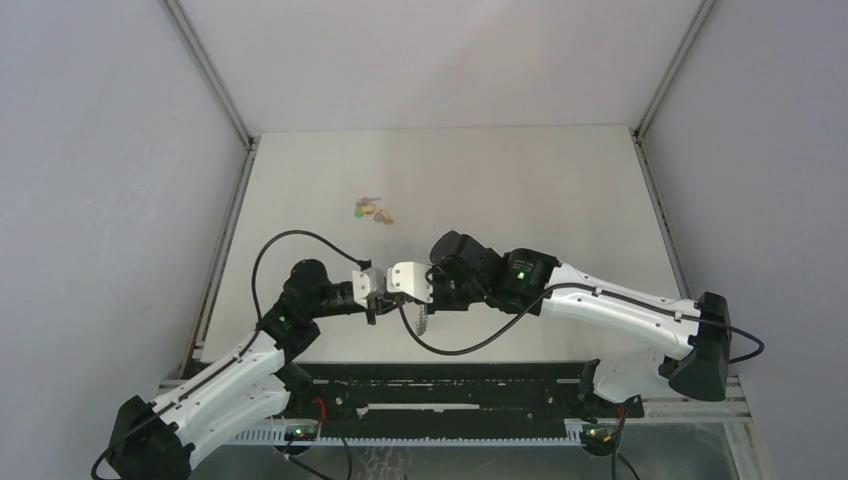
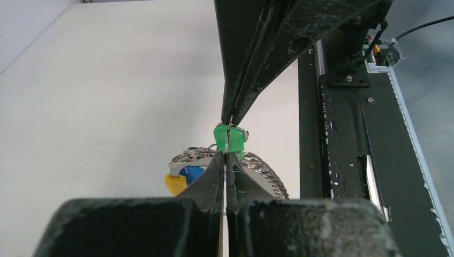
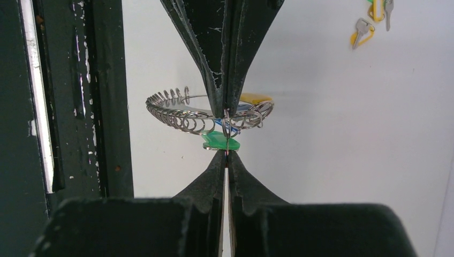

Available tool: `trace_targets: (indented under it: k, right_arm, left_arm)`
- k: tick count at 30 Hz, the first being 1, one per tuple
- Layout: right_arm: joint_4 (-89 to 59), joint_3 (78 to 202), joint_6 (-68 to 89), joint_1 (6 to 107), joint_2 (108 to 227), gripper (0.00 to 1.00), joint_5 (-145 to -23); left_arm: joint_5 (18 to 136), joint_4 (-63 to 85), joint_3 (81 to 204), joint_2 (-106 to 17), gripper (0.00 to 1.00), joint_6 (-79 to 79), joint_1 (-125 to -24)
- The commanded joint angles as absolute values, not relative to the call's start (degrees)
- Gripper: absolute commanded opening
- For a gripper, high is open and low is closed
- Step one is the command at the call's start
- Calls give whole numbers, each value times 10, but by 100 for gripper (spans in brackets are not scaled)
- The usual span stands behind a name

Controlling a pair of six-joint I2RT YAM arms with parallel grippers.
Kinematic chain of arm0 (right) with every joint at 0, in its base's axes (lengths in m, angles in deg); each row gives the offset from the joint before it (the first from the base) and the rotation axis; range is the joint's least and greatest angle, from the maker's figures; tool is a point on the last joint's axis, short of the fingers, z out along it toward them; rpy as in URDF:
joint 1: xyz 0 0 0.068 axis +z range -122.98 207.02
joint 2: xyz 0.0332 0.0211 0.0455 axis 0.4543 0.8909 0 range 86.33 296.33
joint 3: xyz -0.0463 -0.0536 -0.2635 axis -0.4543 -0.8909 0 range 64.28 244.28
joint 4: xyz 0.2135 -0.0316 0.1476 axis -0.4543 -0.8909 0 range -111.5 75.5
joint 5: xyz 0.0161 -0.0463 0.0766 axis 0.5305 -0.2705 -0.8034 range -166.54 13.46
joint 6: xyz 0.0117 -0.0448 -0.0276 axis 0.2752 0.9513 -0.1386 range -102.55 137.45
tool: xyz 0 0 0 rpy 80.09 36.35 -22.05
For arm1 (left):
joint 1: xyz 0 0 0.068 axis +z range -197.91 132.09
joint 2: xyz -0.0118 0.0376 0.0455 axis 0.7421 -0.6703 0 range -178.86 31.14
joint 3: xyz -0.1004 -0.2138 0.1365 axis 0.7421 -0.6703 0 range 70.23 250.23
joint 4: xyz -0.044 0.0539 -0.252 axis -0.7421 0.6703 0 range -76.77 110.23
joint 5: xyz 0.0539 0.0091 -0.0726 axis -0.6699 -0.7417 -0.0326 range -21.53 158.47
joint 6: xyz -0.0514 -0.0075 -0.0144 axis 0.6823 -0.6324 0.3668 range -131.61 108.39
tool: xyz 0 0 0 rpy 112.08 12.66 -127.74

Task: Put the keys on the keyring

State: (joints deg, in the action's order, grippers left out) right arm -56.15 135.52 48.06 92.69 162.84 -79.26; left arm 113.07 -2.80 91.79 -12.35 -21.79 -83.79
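Observation:
My two grippers meet tip to tip above the near table. The left gripper (image 1: pixel 377 291) (image 2: pixel 226 156) is shut on the keyring (image 2: pixel 265 172), a ribbed silvery ring that also shows in the right wrist view (image 3: pixel 174 115) and hangs ribbed below the grippers in the top view (image 1: pixel 422 320). A yellow key (image 2: pixel 174 184) and a blue key (image 2: pixel 191 172) hang on it. The right gripper (image 1: pixel 393 288) (image 3: pixel 226 153) is shut on the thin small ring of the green key (image 3: pixel 219 142) (image 2: pixel 234 136), right against the keyring.
Several loose keys (image 1: pixel 370 210) lie further back on the white table; two show in the right wrist view (image 3: pixel 362 31). A black rail (image 1: pixel 450 385) (image 2: pixel 342 134) runs along the near edge. Grey walls stand on both sides.

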Motion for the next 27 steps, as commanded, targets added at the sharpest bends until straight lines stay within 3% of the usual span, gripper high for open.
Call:
trace_targets:
  k: [1, 27]
  right_arm:
    - [-556, 1387, 475, 932, 1637, 0, -811]
    - [-513, 1387, 486, 925, 1638, 0, -849]
  left_arm:
    - [1133, -53, 970, -115, 0, -229, -843]
    - [1150, -53, 977, -119, 0, -233, -857]
